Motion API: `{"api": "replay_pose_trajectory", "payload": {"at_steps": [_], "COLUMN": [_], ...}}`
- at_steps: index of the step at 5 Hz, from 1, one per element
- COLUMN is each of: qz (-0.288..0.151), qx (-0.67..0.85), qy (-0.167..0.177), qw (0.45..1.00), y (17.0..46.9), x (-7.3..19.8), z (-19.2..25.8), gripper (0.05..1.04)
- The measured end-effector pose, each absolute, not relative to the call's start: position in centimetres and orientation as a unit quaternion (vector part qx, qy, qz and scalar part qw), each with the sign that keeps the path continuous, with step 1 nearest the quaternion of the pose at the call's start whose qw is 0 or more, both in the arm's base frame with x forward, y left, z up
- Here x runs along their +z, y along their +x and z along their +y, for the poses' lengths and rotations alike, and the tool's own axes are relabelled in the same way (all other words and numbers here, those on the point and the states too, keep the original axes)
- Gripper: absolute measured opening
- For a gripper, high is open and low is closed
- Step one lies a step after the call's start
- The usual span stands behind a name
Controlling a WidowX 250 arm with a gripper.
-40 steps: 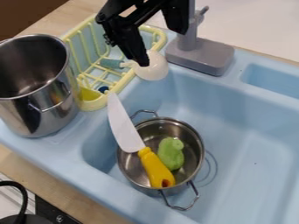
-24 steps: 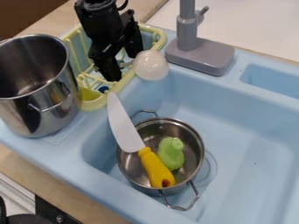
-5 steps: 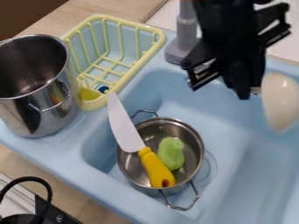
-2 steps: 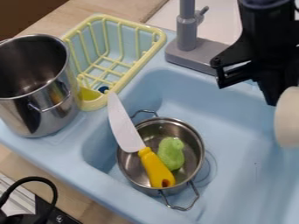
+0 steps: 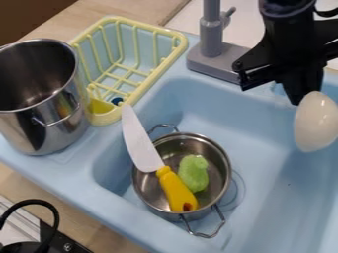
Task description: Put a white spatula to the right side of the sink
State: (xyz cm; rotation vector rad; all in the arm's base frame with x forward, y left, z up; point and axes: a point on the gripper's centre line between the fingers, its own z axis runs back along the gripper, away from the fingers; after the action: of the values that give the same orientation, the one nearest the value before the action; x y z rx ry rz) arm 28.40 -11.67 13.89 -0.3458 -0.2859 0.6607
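Note:
At the upper right, the gripper [image 5: 302, 100] is over the right part of the blue sink [image 5: 277, 197], shut on the white spatula. The spatula's rounded white head [image 5: 317, 121] sticks out below and to the right of the fingertips, above the sink's basin. Its handle is hidden behind the gripper.
A steel pot [image 5: 191, 141] in the basin holds a yellow-handled knife [image 5: 173, 188] and a green toy [image 5: 192, 173]. A yellow dish rack [image 5: 160, 74] and tall pot [image 5: 63, 123] stand left. The grey faucet [image 5: 211, 37] rises behind.
The gripper has taken the spatula out of the dish rack and carried it right, over the basin. Since the latest earlier frame, both have shifted slightly left and up in view.

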Motion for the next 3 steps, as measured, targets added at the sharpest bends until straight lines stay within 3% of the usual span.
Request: {"api": "replay_pose_trajectory", "payload": {"at_steps": [3], "qz": [-0.166], "qx": [0.295], "qy": [-0.166], "qw": [0.926], "y": [30.6], "x": [12.0], "z": [-11.5], "gripper": [0.057]}}
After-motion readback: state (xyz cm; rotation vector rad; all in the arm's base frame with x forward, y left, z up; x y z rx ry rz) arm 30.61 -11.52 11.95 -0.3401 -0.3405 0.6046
